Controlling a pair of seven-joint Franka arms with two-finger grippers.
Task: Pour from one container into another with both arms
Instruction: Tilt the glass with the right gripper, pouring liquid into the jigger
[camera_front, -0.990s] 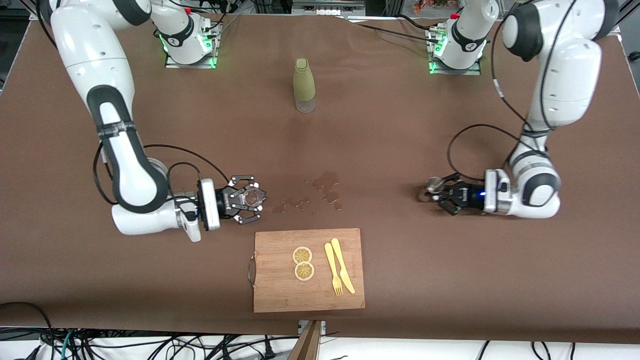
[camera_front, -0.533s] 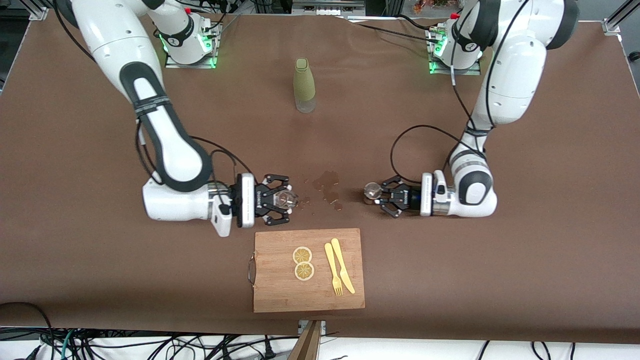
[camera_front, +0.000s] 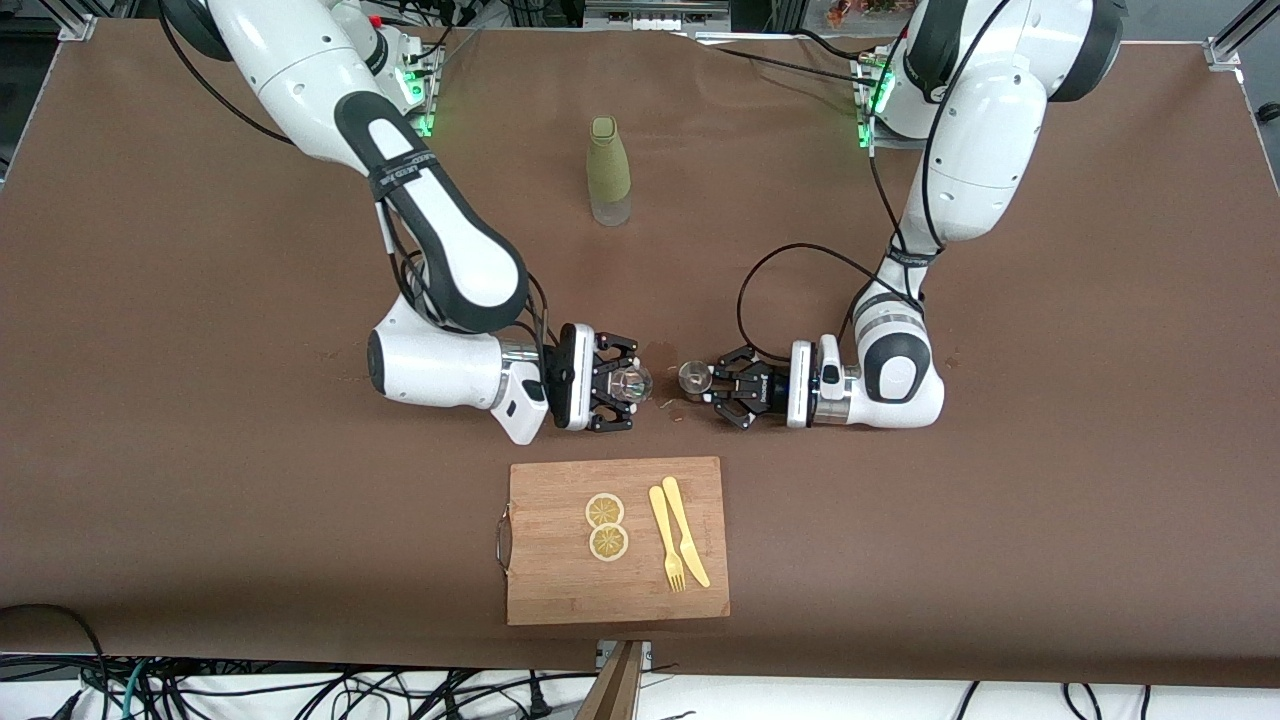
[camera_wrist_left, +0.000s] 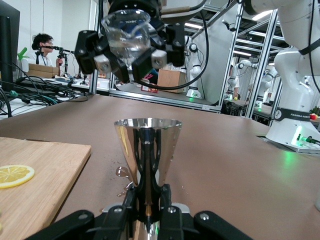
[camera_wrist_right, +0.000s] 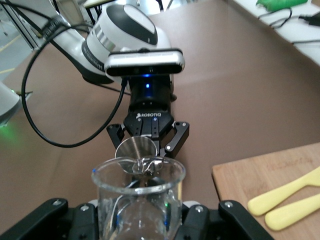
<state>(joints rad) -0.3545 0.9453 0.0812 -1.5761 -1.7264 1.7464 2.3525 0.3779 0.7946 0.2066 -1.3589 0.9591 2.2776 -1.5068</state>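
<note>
Your right pincer clamps a glass beaker, your left pincer a steel cup; pouring remains.

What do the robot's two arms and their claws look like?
Both arms are chunky, rounded and white with black bands at the joints. The right arm has a black strap around its forearm. Thin black cables loop along each arm, with a big loop by the left arm. The left gripper and right gripper are black claws, and ROBOTIQ is printed on the left one. Green lights glow at the bases.
</note>
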